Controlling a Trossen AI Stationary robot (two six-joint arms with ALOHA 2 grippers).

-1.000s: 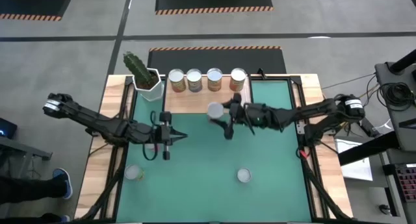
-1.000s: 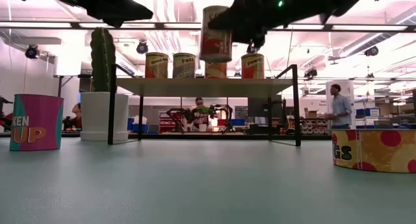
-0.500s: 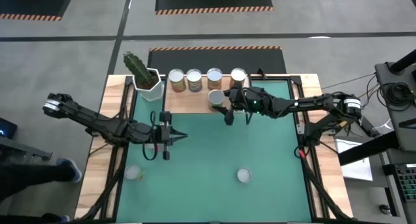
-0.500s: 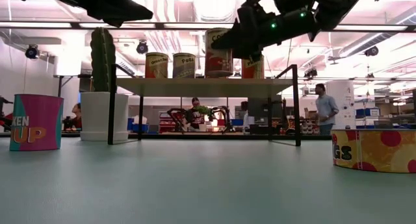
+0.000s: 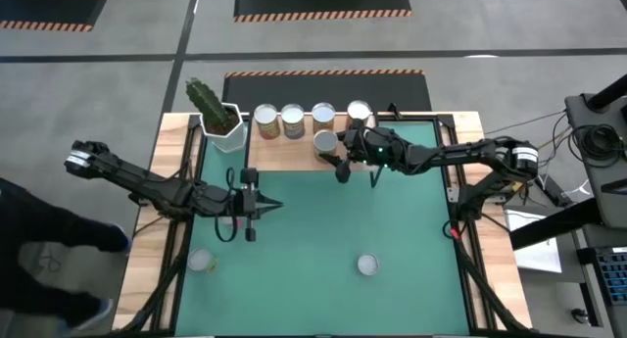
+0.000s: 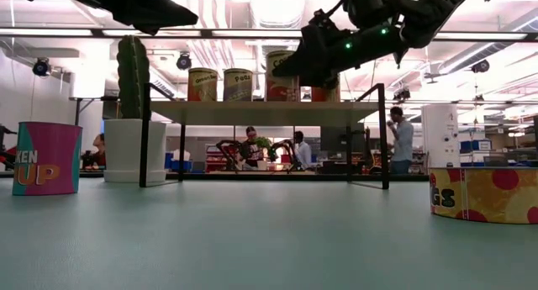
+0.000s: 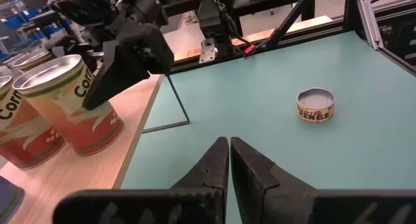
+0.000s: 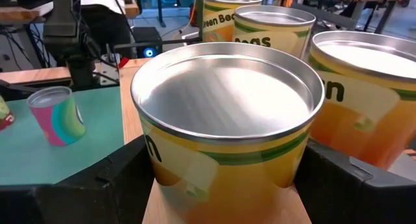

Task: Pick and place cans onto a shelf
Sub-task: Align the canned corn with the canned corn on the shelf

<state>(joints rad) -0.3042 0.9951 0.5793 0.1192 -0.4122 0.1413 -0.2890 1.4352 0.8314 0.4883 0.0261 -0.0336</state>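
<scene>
The light-wood shelf (image 5: 284, 156) stands at the table's far edge and bears a row of several cans (image 5: 292, 120). My right gripper (image 5: 334, 150) is shut on a yellow-and-red corn can (image 5: 325, 142) at the shelf's near edge, in front of that row. My left gripper (image 5: 274, 206) is shut and empty, held above the green mat left of centre. A pink can (image 5: 202, 262) stands at the mat's left side, and a flat yellow can (image 5: 367, 265) stands right of centre, toward the front. My right gripper pinches the corn can's side wall (image 8: 162, 165) between its two fingers (image 8: 97, 185), below the rim. The fingers come about level from the table's right side. The can is upright, and its base looks set on the shelf board (image 7: 97, 165).
A white pot with a cactus (image 5: 220, 118) stands at the shelf's left end. The shelf's thin black legs (image 6: 382, 134) stand on the mat. People move in the room behind the table (image 6: 402, 143). Open mat lies between the two arms and the front edge.
My right gripper has carried the corn can toward the table's far edge and down, from above the mat onto the shelf's near edge, in front of the row of cans. The can has stayed upright. My left arm has kept still.
</scene>
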